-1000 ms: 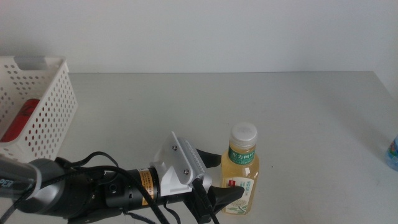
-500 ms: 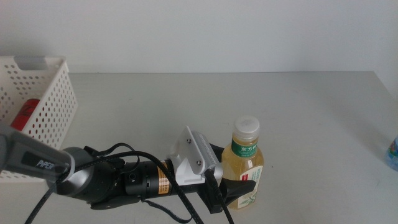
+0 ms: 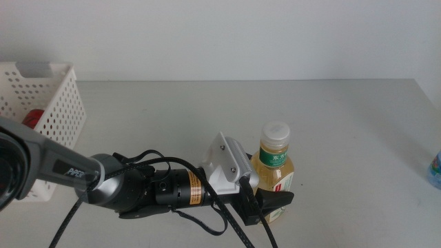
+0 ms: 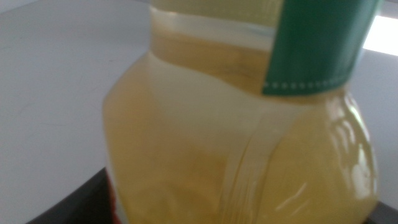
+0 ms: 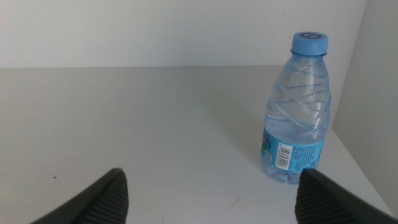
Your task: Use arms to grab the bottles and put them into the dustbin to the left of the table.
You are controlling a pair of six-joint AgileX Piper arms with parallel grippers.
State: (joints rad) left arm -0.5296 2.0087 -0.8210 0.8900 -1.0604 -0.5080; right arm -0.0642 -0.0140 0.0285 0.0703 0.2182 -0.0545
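Observation:
The yellow tea bottle (image 3: 276, 169) with white cap and green label stands out at the front middle of the table (image 3: 344, 117). My left gripper (image 3: 271, 204) is open around its lower body, and it still stands on the table. The bottle fills the left wrist view (image 4: 217, 155), with dark jaws at both lower corners. The white dustbin (image 3: 58, 110) stands at the far left with the red cola can (image 3: 31, 117) inside. The blue-capped water bottle (image 5: 298, 118) stands at the table's right edge, also in the middle view (image 3: 435, 171). My right gripper (image 5: 214, 202) is open and empty, short of the water bottle.
The left arm's black cables (image 3: 227, 224) trail along the table's front edge. The water bottle stands close to the table's right edge (image 5: 348, 149). A white wall lies behind the table.
My left gripper has pushed forward to the right around the tea bottle. The bottle has shifted right a little with it. The right side has not changed.

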